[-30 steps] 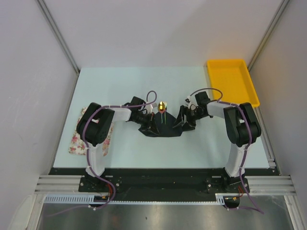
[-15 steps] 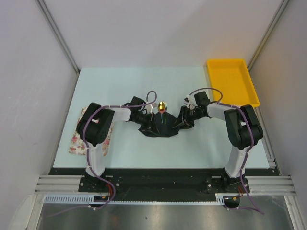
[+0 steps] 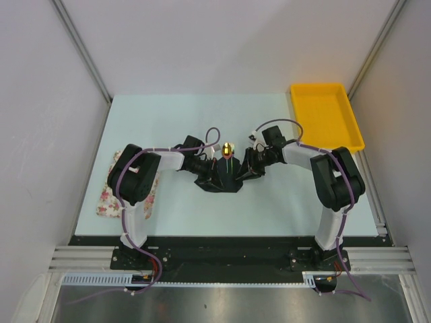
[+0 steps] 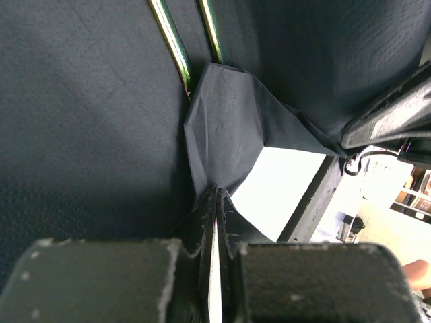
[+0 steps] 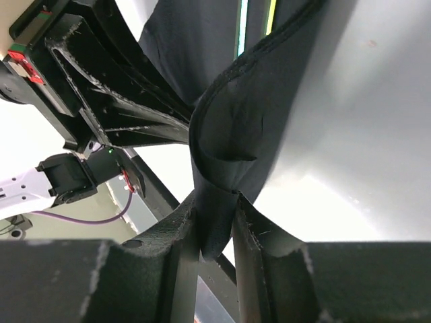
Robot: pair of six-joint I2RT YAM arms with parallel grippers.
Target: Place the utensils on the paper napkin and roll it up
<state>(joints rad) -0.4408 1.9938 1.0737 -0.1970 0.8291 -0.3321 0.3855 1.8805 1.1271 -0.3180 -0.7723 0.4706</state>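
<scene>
The black paper napkin (image 3: 225, 180) lies at the table's middle with both side edges lifted and drawn inward. The utensils (image 3: 229, 153) lie on it, their gold ends poking out at the far side; two shiny shafts show in the left wrist view (image 4: 176, 47). My left gripper (image 3: 214, 172) is shut on the napkin's left edge (image 4: 222, 141). My right gripper (image 3: 244, 169) is shut on a fold of the napkin's right edge (image 5: 229, 134). The two grippers are close together over the napkin.
A yellow tray (image 3: 325, 114) stands at the back right. A pink-and-white floral cloth mat (image 3: 116, 192) lies at the left, partly under my left arm.
My right gripper has moved left toward the left gripper, carrying the napkin's right edge over the utensils. The napkin looks narrower. The left gripper has stayed put.
</scene>
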